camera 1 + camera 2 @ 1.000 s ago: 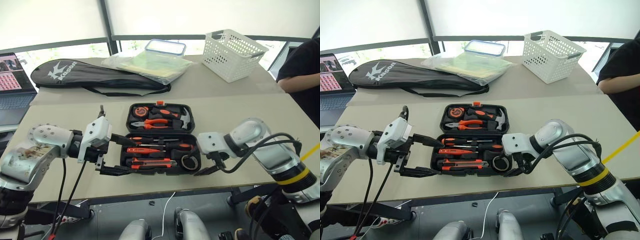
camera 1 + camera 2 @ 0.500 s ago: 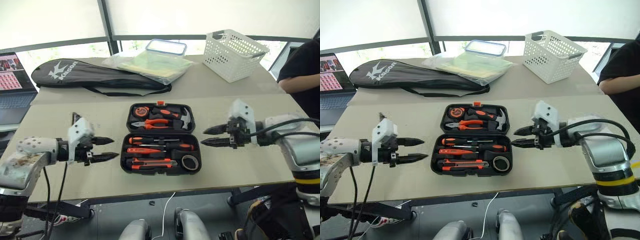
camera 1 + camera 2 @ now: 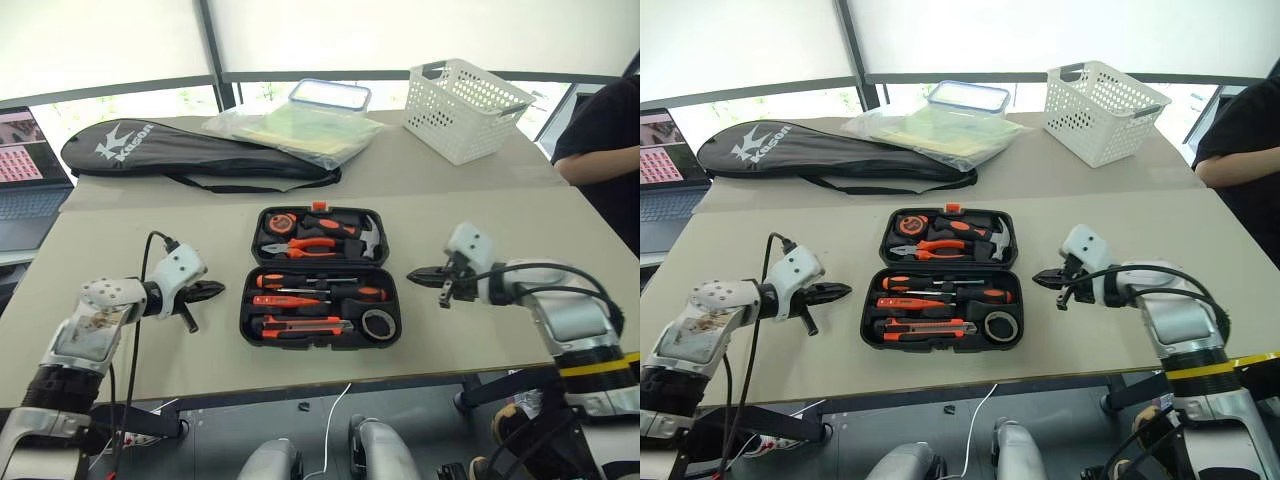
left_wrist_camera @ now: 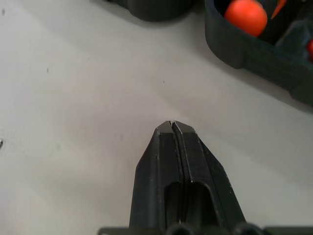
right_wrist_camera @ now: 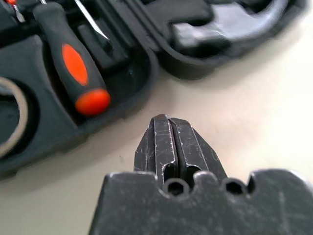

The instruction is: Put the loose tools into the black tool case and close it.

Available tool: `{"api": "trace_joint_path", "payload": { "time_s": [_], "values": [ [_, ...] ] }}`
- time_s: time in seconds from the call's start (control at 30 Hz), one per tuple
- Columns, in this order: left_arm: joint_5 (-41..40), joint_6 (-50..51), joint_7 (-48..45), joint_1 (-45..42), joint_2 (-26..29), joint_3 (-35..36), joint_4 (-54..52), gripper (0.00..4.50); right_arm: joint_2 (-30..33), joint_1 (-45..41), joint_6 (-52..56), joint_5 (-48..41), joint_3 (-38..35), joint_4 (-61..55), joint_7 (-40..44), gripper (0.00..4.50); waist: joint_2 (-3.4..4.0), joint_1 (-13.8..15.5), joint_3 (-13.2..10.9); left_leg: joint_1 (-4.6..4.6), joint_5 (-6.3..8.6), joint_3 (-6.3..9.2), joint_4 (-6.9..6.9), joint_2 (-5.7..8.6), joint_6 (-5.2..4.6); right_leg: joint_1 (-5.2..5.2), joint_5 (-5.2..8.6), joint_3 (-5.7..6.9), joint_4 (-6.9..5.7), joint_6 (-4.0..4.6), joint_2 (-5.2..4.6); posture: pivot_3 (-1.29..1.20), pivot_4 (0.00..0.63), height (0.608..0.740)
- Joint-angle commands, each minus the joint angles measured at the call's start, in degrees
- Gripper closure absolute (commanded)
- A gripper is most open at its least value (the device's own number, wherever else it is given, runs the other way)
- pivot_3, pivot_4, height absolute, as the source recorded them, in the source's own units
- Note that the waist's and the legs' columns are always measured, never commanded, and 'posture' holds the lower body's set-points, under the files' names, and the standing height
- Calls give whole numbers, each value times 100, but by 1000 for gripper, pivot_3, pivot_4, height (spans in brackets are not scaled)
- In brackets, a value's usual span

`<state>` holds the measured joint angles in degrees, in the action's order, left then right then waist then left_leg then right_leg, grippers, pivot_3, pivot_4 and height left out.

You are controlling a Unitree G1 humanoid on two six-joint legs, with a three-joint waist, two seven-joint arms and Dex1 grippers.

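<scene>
While the grey table [image 3: 120,215] is stretching across most of the head views, I am seeing the long black racket bag [image 3: 190,150] lying along its upper left, with a laptop [image 3: 22,165] at the left edge, a white basket [image 3: 465,108] at the upper right, and a clear lidded box [image 3: 331,95] sitting on a plastic-wrapped bundle [image 3: 295,128] at the top centre. A person's dark sleeve [image 3: 600,140] is showing at the right edge. At the centre of the frame the black tool case [image 3: 320,277] is lying open and flat, its lid half toward the top holding the hammer [image 3: 368,238] and the pliers [image 3: 305,246], its lower half holding two black-and-orange screwdrivers [image 3: 300,281], the slim red screwdriver [image 3: 275,300], the utility knife [image 3: 305,325] and the tape roll [image 3: 378,323], all sitting in their slots. I am holding my left gripper [image 3: 212,291] at centre left, just beside the case's left edge and apart from it, pointing toward it, its fingers [image 4: 172,147] pressed together on nothing. I am holding my right gripper [image 3: 418,273] at centre right, just off the case's right edge, likewise pointing inward, its fingers [image 5: 168,142] pressed together and gripping nothing.
</scene>
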<state>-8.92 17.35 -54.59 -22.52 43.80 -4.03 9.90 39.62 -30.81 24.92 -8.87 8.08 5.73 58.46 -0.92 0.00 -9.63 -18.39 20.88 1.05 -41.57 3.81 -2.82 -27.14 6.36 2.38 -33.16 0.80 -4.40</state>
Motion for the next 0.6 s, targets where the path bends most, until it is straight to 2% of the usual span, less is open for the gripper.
{"api": "trace_joint_path", "payload": {
  "time_s": [0.03, 0.23, 0.33, 0.47, 0.6],
  "values": [
    [-150, -50, -188, 11, -152, -36, -318, 4452, -53, -149, -278, 19, 25, -153, 64, 4500, 0, -1, 0, -2, 0, 4, -1, 0, 0, 0, 0, -1, 0, 0, 0, 0, 150, 740],
    [-510, 189, -750, 501, -116, -152, -1299, 4452, -139, 45, -120, -42, 121, -633, 127, 4500, 0, -55, 0, -3, 2, 4, 7, -8, -2, -2, 0, -5, 0, 0, 2, 0, 150, 740],
    [-792, 498, -954, 751, -26, -80, -1800, 4452, 114, 379, -3, -208, 83, -993, 419, 4500, 1, -55, 1, -2, 2, 5, 25, -8, -3, -1, 0, -4, 1, 0, 3, 0, 150, 740],
    [-600, 387, -1042, 1107, 236, -92, -2153, 4452, 402, 787, 27, -267, -52, -1328, 542, 4500, 0, -19, 1, -3, 6, 12, 39, -8, -9, -2, 3, 4, 10, -4, 5, 0, 150, 740],
    [-412, 255, -900, 1396, 446, 97, -2057, 4452, 546, 1072, 125, -320, -266, -1544, 485, 4500, 0, -15, 1, 0, 7, 7, 47, -7, -10, -2, 5, 6, 13, -6, 4, 0, 150, 740]
  ]
}}
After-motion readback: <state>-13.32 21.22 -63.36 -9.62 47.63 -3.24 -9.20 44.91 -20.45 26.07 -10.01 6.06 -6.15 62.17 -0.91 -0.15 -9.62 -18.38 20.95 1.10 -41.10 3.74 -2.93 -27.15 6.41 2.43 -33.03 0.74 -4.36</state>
